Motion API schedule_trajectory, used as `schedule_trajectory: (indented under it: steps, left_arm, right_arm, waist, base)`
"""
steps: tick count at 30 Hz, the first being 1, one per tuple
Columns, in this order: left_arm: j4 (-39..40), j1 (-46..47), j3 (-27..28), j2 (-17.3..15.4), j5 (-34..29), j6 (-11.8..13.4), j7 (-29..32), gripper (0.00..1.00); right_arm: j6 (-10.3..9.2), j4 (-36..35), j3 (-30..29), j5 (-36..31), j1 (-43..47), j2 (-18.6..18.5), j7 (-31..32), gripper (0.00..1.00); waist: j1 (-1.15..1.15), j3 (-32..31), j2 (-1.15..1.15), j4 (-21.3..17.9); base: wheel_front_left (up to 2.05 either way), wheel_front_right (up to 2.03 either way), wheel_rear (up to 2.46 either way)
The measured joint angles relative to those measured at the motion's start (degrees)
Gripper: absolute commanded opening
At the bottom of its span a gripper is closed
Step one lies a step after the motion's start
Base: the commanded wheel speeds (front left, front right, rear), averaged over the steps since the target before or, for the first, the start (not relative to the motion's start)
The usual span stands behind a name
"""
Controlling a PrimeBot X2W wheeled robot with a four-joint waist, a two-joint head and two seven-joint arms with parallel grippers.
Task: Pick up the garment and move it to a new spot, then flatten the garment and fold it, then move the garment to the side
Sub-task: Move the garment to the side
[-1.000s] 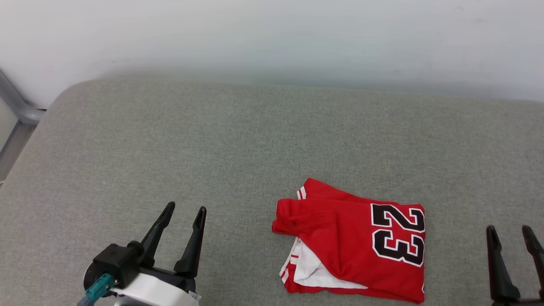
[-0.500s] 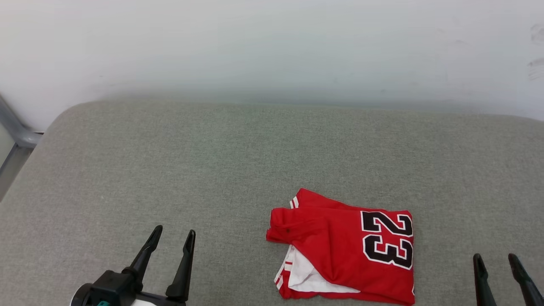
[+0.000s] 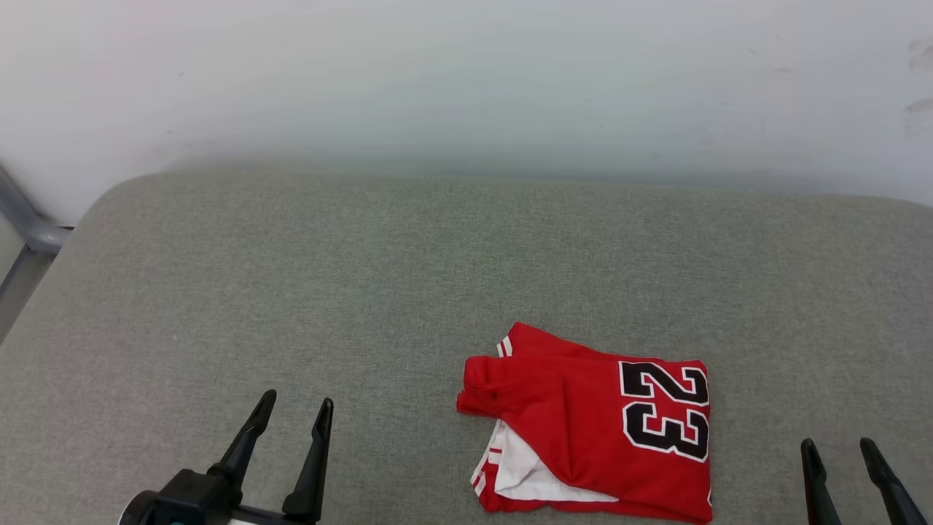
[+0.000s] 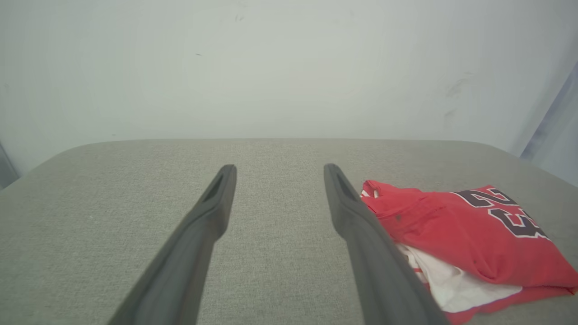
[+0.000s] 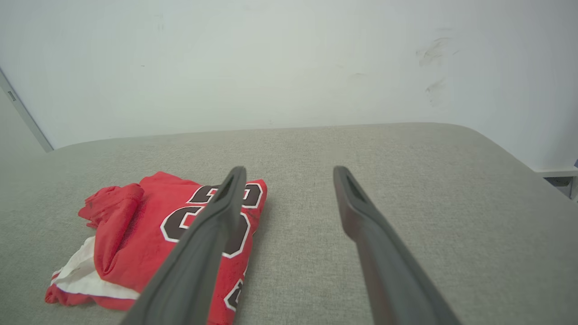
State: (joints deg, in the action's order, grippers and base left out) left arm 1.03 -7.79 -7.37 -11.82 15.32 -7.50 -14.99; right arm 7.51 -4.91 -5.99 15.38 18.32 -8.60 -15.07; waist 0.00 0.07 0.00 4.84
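Note:
The garment (image 3: 590, 426) is a red jersey with a black, white-outlined "23", lying folded in a compact bundle on the grey cushion, a white layer showing at its lower left. It also lies right of my left fingers in the left wrist view (image 4: 456, 234) and left of my right fingers in the right wrist view (image 5: 149, 234). My left gripper (image 3: 297, 408) hovers open at the lower left, well left of the garment, nothing between its fingers. At the lower right, my right gripper (image 3: 837, 450) is open and empty, just right of the garment.
The grey fabric cushion (image 3: 364, 292) spreads wide, with rounded far corners. A pale wall (image 3: 466, 80) rises behind it. A grey metal frame (image 3: 25, 226) stands off the cushion's left edge.
The head view has tilted, so the whole scene sits lower than a second ago. Both grippers have drawn back toward the bottom edge. The garment lies as before.

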Motion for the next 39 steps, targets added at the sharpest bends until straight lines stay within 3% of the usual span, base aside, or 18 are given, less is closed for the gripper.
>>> schedule_trajectory:
  steps: [7, 10, 18, 21, 25, 26, 37, 39]
  left_arm:
    - [-0.8, 0.7, -0.8, -0.1, 0.1, 0.0, 0.0, 1.0]
    - [-1.3, 1.0, -1.3, 0.2, 0.3, 0.0, 0.0, 1.0]
    - [-3.0, 2.3, -3.3, 0.7, 1.1, 0.0, 0.0, 1.0]
    - [-4.1, 3.0, -4.4, 0.6, 1.6, 0.0, 0.0, 1.0]
    - [-4.9, 3.5, -5.3, 0.7, 2.0, 0.0, 0.0, 1.0]
    - [-5.7, 3.5, -5.8, 0.8, 2.2, 0.0, 0.0, 1.0]
    - [-7.2, 3.8, -7.1, 0.8, 3.1, 0.0, 0.0, 1.0]
    - [-7.4, 4.1, -7.4, 0.8, 3.2, 0.0, 0.0, 1.0]
  right_arm:
    - [0.0, 4.6, 1.7, 3.2, -3.2, -1.6, 0.0, 1.0]
    - [0.03, 7.2, 4.7, 4.1, -6.3, -4.1, 0.0, 1.0]
    - [-0.01, 22.3, 12.3, 12.8, -14.8, -7.2, 1.6, 1.0]
    - [0.0, 26.5, 18.1, 16.7, -20.2, -9.4, 5.4, 1.0]
    - [-0.01, 28.7, 19.6, 19.2, -22.8, -10.9, 8.4, 1.0]
    - [0.0, 29.7, 20.8, 21.3, -23.8, -11.3, 11.6, 1.0]
    - [-0.01, 34.7, 20.3, 32.0, -25.4, -9.6, 27.6, 1.0]
    - [0.01, 35.8, 21.5, 31.6, -26.3, -9.6, 30.6, 1.0]
  waist:
    - [0.0, 0.9, 0.0, 0.9]
    - [0.0, 1.3, 0.0, 0.9]
    - [0.01, 1.7, 0.0, 1.9]
    - [0.01, 2.1, 0.0, 2.8]
    - [0.01, 2.3, 0.0, 3.6]
    - [0.01, 2.2, 0.0, 4.2]
    - [0.01, 2.1, 0.0, 5.3]
    - [0.01, 2.1, 0.0, 5.5]
  base:
    - [0.0, 0.0, 0.0]
    - [0.0, 0.0, 0.0]
    - [0.0, 0.0, 0.0]
    - [0.0, 0.0, 0.0]
    - [0.0, 0.0, 0.0]
    - [0.0, 0.0, 0.0]
    - [0.0, 0.0, 0.0]
    - [0.0, 0.0, 0.0]
